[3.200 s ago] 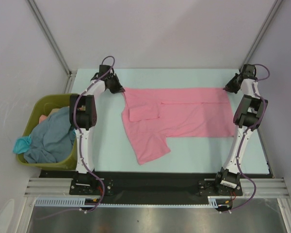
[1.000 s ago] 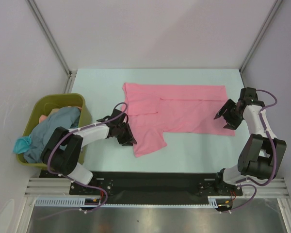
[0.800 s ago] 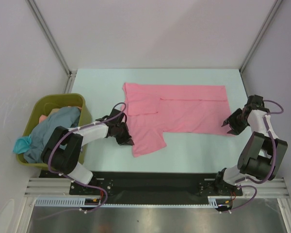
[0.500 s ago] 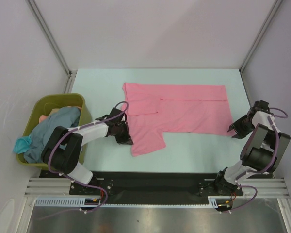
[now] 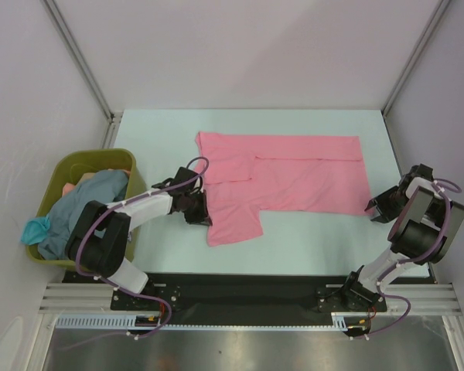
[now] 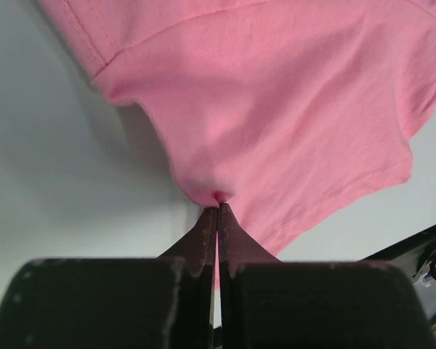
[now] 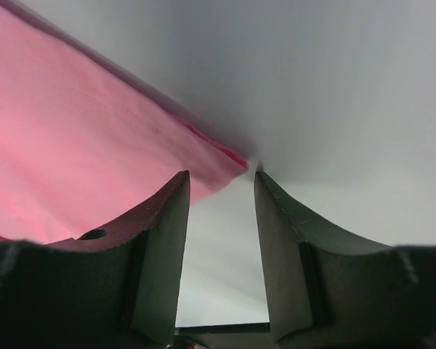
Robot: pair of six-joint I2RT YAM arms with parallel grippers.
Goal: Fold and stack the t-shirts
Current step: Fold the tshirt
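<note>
A pink t-shirt (image 5: 294, 174) lies spread flat on the pale table, its sleeve flap (image 5: 233, 222) pointing toward the arms. My left gripper (image 5: 206, 217) is shut on a small pinch of the pink t-shirt's (image 6: 276, 94) left edge, and the cloth puckers at the tips of the left gripper (image 6: 218, 206). At the shirt's near right corner, my right gripper (image 5: 373, 207) stands open. That corner of the pink t-shirt (image 7: 80, 123) lies just ahead of the right gripper (image 7: 221, 178), with nothing between its fingers. More t-shirts, grey-blue (image 5: 85, 212) and teal (image 5: 34, 229), sit heaped in the bin.
An olive-green bin (image 5: 77, 161) stands at the table's left edge, beside the left arm. Grey walls and metal posts enclose the table at the back and sides. A black rail (image 5: 247, 290) runs along the near edge.
My left gripper has shut on the shirt's left edge and drawn it slightly. My right gripper has swung outward and nearer, to the shirt's near right corner, its jaws wider than before.
</note>
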